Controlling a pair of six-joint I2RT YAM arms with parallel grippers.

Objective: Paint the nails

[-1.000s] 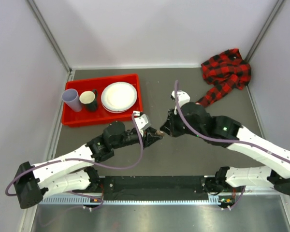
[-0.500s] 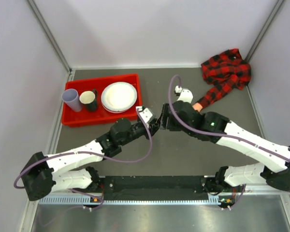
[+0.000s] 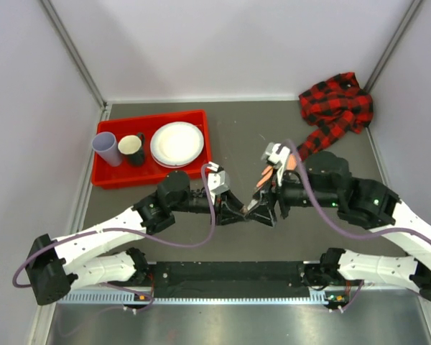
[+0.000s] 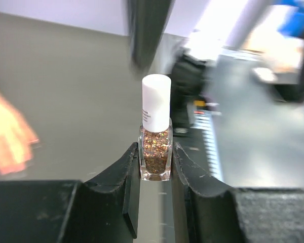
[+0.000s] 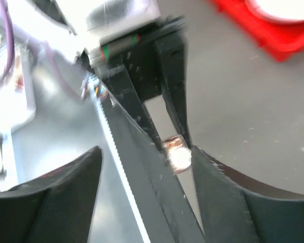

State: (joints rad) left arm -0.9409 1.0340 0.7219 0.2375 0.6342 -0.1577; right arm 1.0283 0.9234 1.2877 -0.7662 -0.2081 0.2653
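Left tool [image 4: 155,151] grips light, probably slick glass bottle [image 4: 155,158]; we'd take its white cap [image 4: 156,98] with open right tool [image 5: 147,150].

- Top cam sits high behind the arm bases, looking down on the whole table [image 3: 237,129], bottle [image 3: 246,210] about mid-frame.
- Left wrist cam is super close behind the bottle [image 4: 156,152], low, facing across the table.
- Right wrist cam faces that same bottle [image 5: 178,154] from the opposite side, tilted, blurry, tray [image 5: 289,40] beyond it.
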